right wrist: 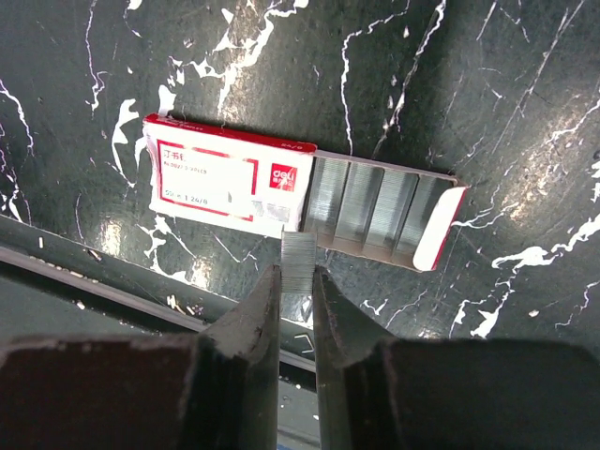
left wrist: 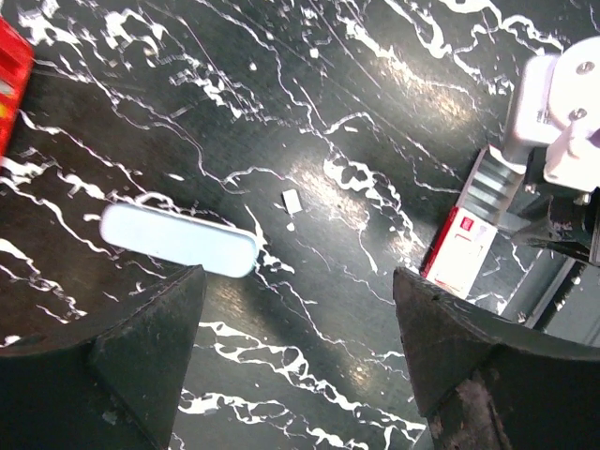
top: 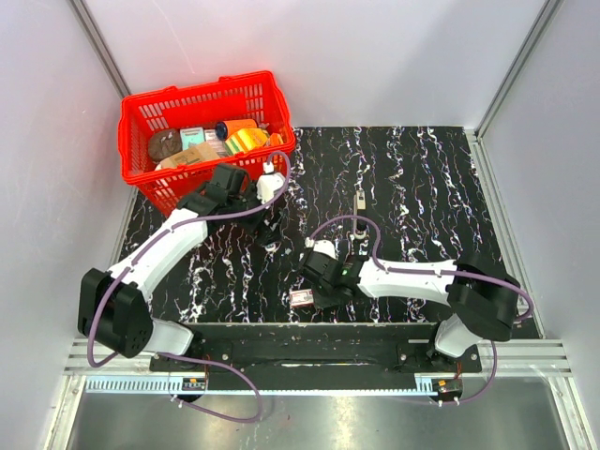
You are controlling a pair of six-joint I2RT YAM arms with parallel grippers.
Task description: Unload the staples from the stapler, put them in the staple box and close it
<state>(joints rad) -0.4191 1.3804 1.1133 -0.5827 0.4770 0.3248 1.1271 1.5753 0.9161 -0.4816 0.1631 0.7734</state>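
The stapler (left wrist: 178, 241) shows only its pale blue-white top. It lies flat on the black marbled table, just beyond my left gripper's left finger (left wrist: 141, 347). My left gripper (left wrist: 295, 281) is open and empty above the table; in the top view (top: 270, 230) it covers the stapler. My right gripper (right wrist: 296, 272) is shut on a short strip of staples (right wrist: 298, 253), held just in front of the staple box (right wrist: 225, 178). That white-and-red box has its tray (right wrist: 380, 211) slid out, with several strips in it. The box also shows in the top view (top: 302, 298) beside my right gripper (top: 316, 284).
A red basket (top: 202, 103) of assorted items stands at the back left. A small slim grey object (top: 358, 200) lies mid-table. A tiny white scrap (left wrist: 292, 201) lies near the stapler. The table's front rail (right wrist: 84, 281) runs just in front of the box.
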